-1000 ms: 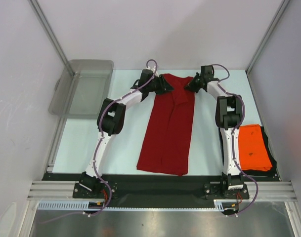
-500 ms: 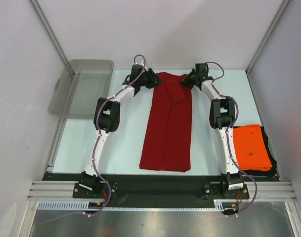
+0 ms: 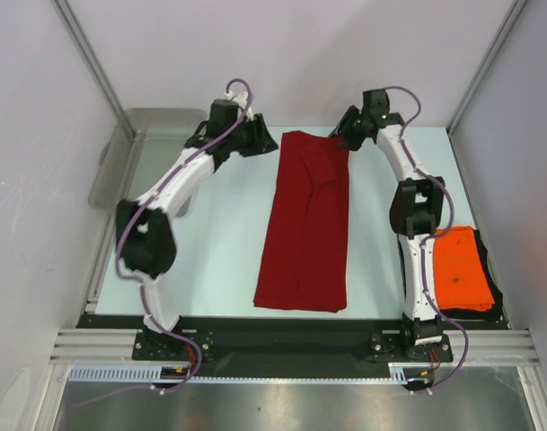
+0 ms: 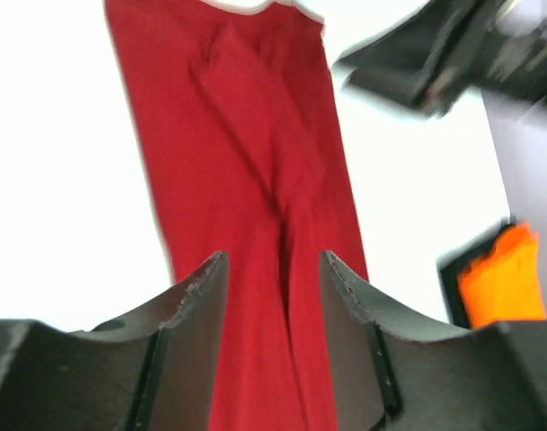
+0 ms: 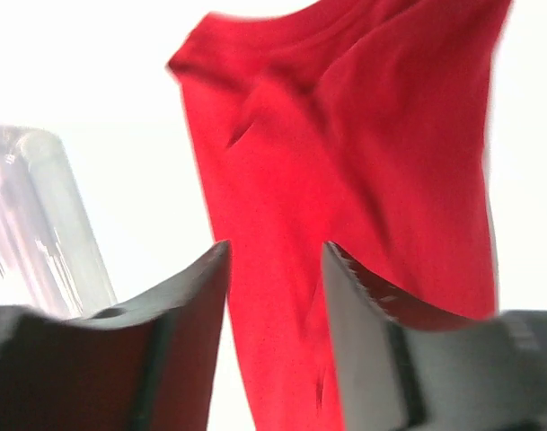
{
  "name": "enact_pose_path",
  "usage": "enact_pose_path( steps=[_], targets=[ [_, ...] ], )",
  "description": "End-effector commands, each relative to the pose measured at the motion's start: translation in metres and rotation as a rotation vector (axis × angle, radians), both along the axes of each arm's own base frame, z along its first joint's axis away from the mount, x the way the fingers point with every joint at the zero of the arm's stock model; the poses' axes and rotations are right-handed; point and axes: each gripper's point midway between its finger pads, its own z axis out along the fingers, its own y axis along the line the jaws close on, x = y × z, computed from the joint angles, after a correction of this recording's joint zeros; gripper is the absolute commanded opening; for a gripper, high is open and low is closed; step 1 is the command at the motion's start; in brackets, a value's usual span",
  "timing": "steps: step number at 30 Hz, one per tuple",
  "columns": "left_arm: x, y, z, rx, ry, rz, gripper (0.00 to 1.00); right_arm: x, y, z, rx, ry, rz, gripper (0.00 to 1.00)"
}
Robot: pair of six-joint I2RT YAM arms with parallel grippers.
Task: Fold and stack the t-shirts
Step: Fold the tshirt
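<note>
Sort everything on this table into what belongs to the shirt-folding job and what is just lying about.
Part of the job: dark red shirt, laid out mid-table; orange shirt, folded at the right.
Just lying about: grey plastic tub, far left.

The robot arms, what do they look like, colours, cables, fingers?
Both the left arm and right arm have white links, bulky black joints and black bases. A thin purple-grey cable loops along each. The left gripper and right gripper each have two dark, curved fingers.
</note>
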Motion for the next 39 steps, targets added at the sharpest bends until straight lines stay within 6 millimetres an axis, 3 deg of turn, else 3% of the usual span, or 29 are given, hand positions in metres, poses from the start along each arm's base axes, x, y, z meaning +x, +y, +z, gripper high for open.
enact_pose_path(
  steps=[1, 2, 3, 4, 5, 6, 7, 8, 9, 11, 12, 14, 15, 18, 19, 21, 22, 28, 39],
  targets=[
    [-0.067, 0.031, -0.011, 0.136, 0.034, -0.039, 0.51, -0.066, -0.010, 0.113, -0.112, -0.077, 0.098, 0.55],
    [-0.088, 0.039, 0.005, 0.133, 0.020, -0.043, 0.51, -0.087, -0.014, 0.095, -0.155, -0.018, 0.136, 0.58],
    [-0.112, 0.045, -0.022, 0.161, 0.093, -0.053, 0.51, -0.108, -0.017, 0.113, -0.171, -0.027, 0.147, 0.64],
    [-0.128, 0.049, -0.024, 0.161, 0.104, -0.063, 0.52, -0.123, -0.018, 0.115, -0.182, -0.013, 0.161, 0.66],
    [-0.146, 0.051, -0.013, 0.151, 0.078, -0.074, 0.52, -0.139, -0.021, 0.108, -0.192, 0.019, 0.171, 0.68],
    [-0.169, 0.058, -0.035, 0.166, 0.132, -0.081, 0.55, -0.167, -0.022, 0.104, -0.185, 0.037, 0.192, 0.71],
    [-0.182, 0.059, -0.040, 0.157, 0.150, -0.090, 0.56, -0.184, -0.022, 0.095, -0.174, 0.061, 0.207, 0.72],
    [-0.197, 0.062, -0.033, 0.126, 0.145, -0.081, 0.56, -0.200, -0.020, 0.092, -0.156, 0.069, 0.225, 0.73],
    [-0.217, 0.068, -0.055, 0.128, 0.204, -0.083, 0.56, -0.231, -0.021, 0.085, -0.152, 0.074, 0.239, 0.75],
    [-0.237, 0.067, -0.062, 0.086, 0.233, -0.099, 0.56, -0.262, -0.017, 0.081, -0.132, 0.076, 0.268, 0.78],
    [-0.252, 0.070, -0.075, 0.081, 0.260, -0.107, 0.57, -0.290, -0.018, 0.069, -0.117, 0.100, 0.288, 0.78],
    [-0.268, 0.071, -0.087, 0.066, 0.319, -0.122, 0.58, -0.323, -0.013, 0.059, -0.073, 0.132, 0.332, 0.79],
    [-0.278, 0.072, -0.102, 0.071, 0.368, -0.129, 0.58, -0.346, -0.015, 0.037, -0.063, 0.199, 0.345, 0.79],
    [-0.297, 0.072, -0.126, 0.069, 0.472, -0.136, 0.58, -0.389, -0.009, 0.027, -0.002, 0.210, 0.386, 0.79],
    [-0.301, 0.072, -0.130, 0.068, 0.497, -0.127, 0.58, -0.414, -0.008, 0.010, 0.018, 0.259, 0.383, 0.79],
    [-0.314, 0.074, -0.144, 0.093, 0.544, -0.120, 0.58, -0.432, -0.001, 0.002, 0.073, 0.256, 0.393, 0.78],
    [-0.319, 0.075, -0.151, 0.116, 0.569, -0.106, 0.58, -0.453, 0.003, -0.009, 0.122, 0.291, 0.390, 0.77],
    [-0.354, 0.063, -0.179, 0.131, 0.656, -0.151, 0.59, -0.492, 0.008, -0.047, 0.220, 0.355, 0.375, 0.67],
    [-0.367, 0.070, -0.205, 0.180, 0.697, -0.126, 0.58, -0.506, 0.000, -0.075, 0.168, 0.428, 0.345, 0.58]
  ],
)
